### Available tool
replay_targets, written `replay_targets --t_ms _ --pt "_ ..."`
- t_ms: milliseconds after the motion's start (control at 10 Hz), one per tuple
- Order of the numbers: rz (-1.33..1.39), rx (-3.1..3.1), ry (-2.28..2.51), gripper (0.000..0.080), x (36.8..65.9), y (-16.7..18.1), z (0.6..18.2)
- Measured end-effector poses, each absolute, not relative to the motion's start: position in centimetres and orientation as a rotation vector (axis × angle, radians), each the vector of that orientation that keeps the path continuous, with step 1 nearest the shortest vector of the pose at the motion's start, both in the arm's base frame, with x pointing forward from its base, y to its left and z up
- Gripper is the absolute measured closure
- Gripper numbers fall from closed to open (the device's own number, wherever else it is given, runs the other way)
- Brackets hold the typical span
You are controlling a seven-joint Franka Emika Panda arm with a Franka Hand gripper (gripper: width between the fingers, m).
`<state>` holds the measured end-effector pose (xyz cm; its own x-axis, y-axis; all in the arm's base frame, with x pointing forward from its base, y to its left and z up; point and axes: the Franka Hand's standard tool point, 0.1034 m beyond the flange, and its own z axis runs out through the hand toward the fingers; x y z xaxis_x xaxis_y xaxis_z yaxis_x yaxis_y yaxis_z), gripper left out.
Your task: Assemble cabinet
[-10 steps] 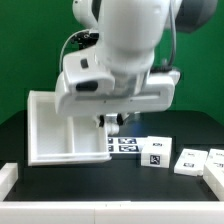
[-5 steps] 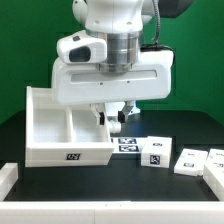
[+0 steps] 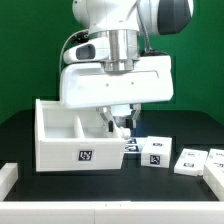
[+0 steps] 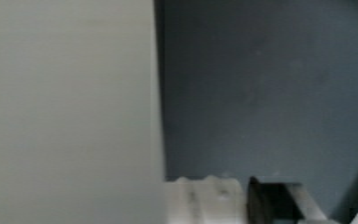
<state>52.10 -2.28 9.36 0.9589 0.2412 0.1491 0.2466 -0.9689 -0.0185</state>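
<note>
The cabinet is a large white open box held above the dark table at the exterior view's left. Its open side faces up and a square tag shows on its front face. My gripper hangs under the big white wrist housing at the cabinet's right wall and looks shut on that wall. In the wrist view the cabinet's wall fills one side as a blurred pale surface. Only the ends of my gripper show at the frame's edge, blurred.
Small flat white tagged panels lie to the exterior view's right of the cabinet: one close by, two more further right. A white piece sits at the front left. A white strip runs along the front edge.
The cabinet has turned and shifted toward the exterior view's right with my gripper on it. Its tagged face now points at the exterior camera.
</note>
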Motion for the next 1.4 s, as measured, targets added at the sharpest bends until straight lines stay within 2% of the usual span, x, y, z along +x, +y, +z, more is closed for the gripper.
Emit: replay_targets --t_ms 200,500,800,1100,1400 --pt "-0.221 -3.074 -0.387 0.0532 52.0 -2.5 9.0" --pt "-0.164 -3.066 -0.387 0.0532 51.8 -1.8 6.4" --pt "-0.257 -3.087 -0.393 0.0532 53.2 -0.9 5.2" --pt "-0.267 -3.114 -0.374 0.0531 52.9 -1.6 3.3" --pt "-0.266 -3.115 -0.371 0.0531 52.9 -1.7 3.3"
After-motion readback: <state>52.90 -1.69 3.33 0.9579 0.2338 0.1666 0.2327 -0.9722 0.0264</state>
